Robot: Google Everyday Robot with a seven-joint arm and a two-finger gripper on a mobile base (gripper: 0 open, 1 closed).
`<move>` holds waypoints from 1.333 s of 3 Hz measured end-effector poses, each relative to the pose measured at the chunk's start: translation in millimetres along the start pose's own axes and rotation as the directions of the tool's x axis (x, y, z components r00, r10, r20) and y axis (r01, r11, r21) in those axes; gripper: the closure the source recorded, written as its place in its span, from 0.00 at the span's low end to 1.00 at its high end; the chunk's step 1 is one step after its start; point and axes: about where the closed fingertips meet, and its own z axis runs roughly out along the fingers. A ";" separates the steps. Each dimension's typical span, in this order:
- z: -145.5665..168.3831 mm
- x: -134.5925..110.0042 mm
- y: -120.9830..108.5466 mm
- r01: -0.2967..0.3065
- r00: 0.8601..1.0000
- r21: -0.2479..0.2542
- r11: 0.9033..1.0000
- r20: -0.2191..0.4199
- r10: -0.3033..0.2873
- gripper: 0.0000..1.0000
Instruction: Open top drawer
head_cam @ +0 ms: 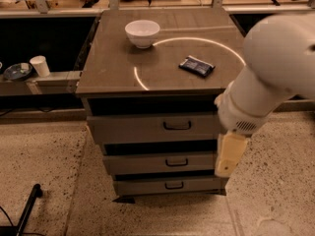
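The top drawer (147, 128) is the widest grey front of three in a grey cabinet. It has a thin dark loop handle (177, 126) at its centre, and its front sits in line with the cabinet. My big white arm (275, 68) comes in from the right. My cream gripper (229, 154) hangs down from it and covers the right ends of the top and middle drawers. It is to the right of the handle, a little lower, and apart from it.
On the cabinet top (108, 68) sit a white bowl (142, 32) and a dark blue packet (196, 66). Two narrower drawers (162, 162) lie below. A white cup (39, 65) and a dish (17, 72) stand on a ledge at left. A black pole (29, 205) lies on the floor.
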 end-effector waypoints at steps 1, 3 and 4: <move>64.3 -2.2 23.0 -0.003 0.994 -0.128 0.992 0.104 0.016 0.00; 77.6 -5.1 16.0 0.027 0.997 -0.091 0.995 0.076 -0.020 0.00; 107.2 -9.0 -9.3 0.054 0.996 -0.009 0.998 0.068 -0.053 0.00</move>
